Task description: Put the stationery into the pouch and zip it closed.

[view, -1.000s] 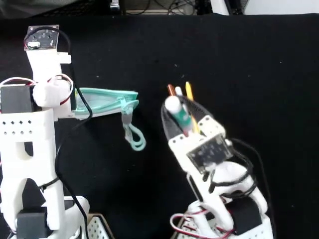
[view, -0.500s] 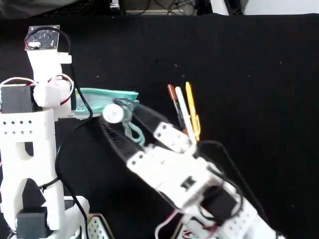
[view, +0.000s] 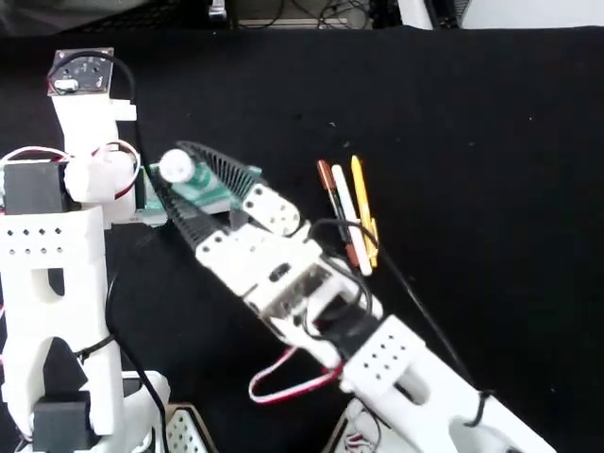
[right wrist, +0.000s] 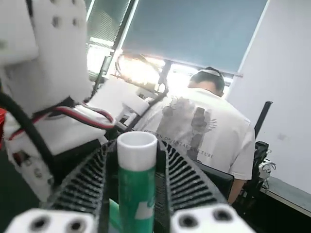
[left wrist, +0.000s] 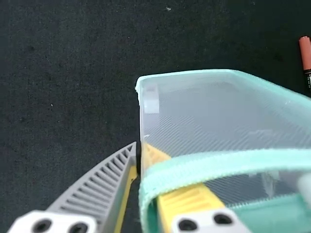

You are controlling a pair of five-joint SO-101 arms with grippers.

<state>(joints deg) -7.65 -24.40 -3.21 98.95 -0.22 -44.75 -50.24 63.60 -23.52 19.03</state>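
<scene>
My right gripper [view: 186,176] is clamped on the glue stick [view: 176,166], cap pointing far-left, above the pouch [view: 247,176] at the left of the table [view: 472,113]. My left gripper [left wrist: 141,154] pinches the pouch's wall, one finger inside and one outside, which I judge props the mouth open. I cannot tell whether the stick has passed the teal rim. I want to line it up along the pouch, ease it down inside the rim, then part the fingers, without nudging the left gripper or dragging the pouch loose. The pens [view: 349,215] lie to the right, well apart from the pouch.
</scene>
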